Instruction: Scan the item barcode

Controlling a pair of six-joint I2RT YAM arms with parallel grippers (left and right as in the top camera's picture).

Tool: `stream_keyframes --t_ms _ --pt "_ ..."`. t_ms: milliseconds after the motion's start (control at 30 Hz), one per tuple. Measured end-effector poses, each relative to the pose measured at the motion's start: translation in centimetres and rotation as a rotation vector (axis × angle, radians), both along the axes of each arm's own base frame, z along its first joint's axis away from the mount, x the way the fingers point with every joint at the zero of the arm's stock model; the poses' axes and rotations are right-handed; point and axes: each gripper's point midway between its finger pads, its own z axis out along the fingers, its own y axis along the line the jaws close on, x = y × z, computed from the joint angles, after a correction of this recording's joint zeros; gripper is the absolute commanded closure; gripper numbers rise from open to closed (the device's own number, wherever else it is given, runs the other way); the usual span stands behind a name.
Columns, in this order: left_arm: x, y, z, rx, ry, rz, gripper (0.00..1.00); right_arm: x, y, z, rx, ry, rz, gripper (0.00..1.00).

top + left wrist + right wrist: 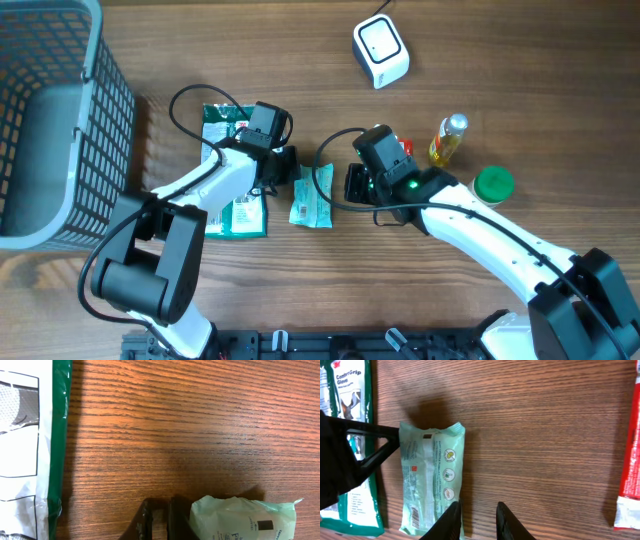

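The item is a pale green pouch (pixel 312 195) lying flat on the wooden table between my two grippers. Its barcode (pixel 414 515) faces up near one end. My right gripper (pixel 477 520) is open, with bare wood between its fingers. One fingertip (pixel 451 516) overlaps the long edge of the pouch (pixel 432 475). My left gripper (pixel 161 522) is shut on nothing, just beside the pouch's (pixel 245 520) end. From above, the left gripper (pixel 287 165) and the right gripper (pixel 352 183) flank the pouch. A white scanner (pixel 380 52) stands at the back.
A green and white glove package (pixel 235 205) lies under the left arm. A grey wire basket (pixel 50 120) fills the left side. A yellow bottle (pixel 450 140), a green lid (pixel 493 184) and a red packet (pixel 631 445) lie to the right.
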Motion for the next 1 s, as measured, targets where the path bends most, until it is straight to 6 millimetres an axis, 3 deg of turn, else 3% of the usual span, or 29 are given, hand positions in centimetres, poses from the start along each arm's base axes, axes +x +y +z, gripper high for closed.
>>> stream_keyframes --t_ms 167,433,700,867,1000 --pt "0.0 0.1 0.2 0.002 -0.005 0.002 0.96 -0.2 -0.3 -0.4 -0.011 0.006 -0.004 0.76" --pt "1.1 1.2 2.4 0.053 -0.088 0.033 0.96 -0.2 -0.3 -0.4 -0.013 0.006 -0.003 0.75" --pt "1.2 1.8 2.0 0.082 -0.086 0.055 0.96 0.0 -0.6 -0.4 -0.029 -0.006 -0.012 0.73" --pt "0.9 0.7 0.1 0.062 -0.048 0.033 0.96 0.1 -0.7 -0.4 -0.032 -0.008 -0.014 0.72" --pt "0.8 -0.4 0.0 0.029 -0.044 0.011 0.96 0.1 -0.7 -0.4 -0.031 -0.007 -0.014 0.72"
